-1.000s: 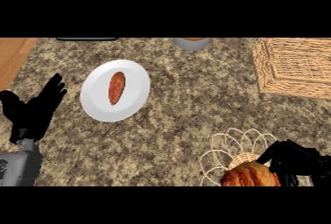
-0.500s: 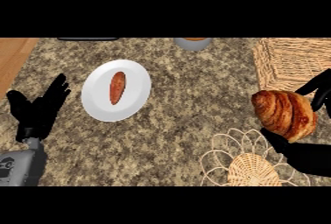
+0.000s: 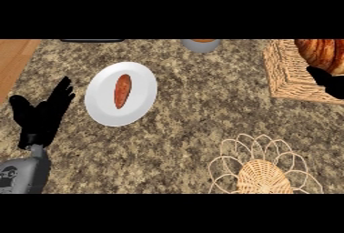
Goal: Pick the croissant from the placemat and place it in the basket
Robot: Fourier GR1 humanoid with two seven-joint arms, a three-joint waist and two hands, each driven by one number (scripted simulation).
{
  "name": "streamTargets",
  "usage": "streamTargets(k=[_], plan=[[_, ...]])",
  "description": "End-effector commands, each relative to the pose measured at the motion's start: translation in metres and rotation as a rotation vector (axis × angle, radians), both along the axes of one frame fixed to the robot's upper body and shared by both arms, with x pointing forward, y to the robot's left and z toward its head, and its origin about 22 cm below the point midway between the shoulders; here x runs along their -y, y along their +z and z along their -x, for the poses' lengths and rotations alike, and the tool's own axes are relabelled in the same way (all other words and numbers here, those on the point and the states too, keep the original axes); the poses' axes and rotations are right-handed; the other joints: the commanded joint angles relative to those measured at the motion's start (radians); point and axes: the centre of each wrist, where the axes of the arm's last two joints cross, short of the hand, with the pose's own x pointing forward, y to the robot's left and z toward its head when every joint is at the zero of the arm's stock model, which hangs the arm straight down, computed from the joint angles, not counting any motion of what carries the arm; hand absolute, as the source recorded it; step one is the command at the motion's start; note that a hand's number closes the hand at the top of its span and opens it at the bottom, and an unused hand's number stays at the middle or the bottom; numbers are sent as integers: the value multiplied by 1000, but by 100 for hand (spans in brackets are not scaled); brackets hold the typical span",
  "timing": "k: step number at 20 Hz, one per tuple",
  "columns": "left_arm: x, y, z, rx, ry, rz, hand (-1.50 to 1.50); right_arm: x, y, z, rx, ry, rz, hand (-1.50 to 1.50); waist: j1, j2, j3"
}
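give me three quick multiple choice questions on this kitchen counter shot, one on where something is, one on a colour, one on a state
1. Where is the croissant?
A. lying on the woven placemat
B. up over the basket at the view's upper right
C. on the white plate

2. What colour is the plate?
A. white
B. blue
C. black

3. How is the left hand?
A. curled round the sausage
C. pressing down on the placemat
B. open, fingers straight, holding nothing

Answers:
1. B: the croissant shows at the top right over the wicker basket, with the right hand just below it, while the placemat lies bare.
2. A: the plate is white, with a reddish-brown sausage on it.
3. B: the left hand rests at the view's left edge, fingers up and apart, touching nothing.
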Motion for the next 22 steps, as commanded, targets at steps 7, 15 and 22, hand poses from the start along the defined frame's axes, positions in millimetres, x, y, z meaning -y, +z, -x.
streamTargets(k=[7,15,22], plan=[[-12,8,-5,3,-6,-11,0,72,-39,-63,-13,-53,46,150,5,2,1],[5,-6,-7,-14,-8,-2,0,102,-106,-78,-25,-35,-22,150,0,2,1],[-9,2,-11,-7,-8,10,0,142,-110,-91,-33,-200,-116,-150,5,4,1]])
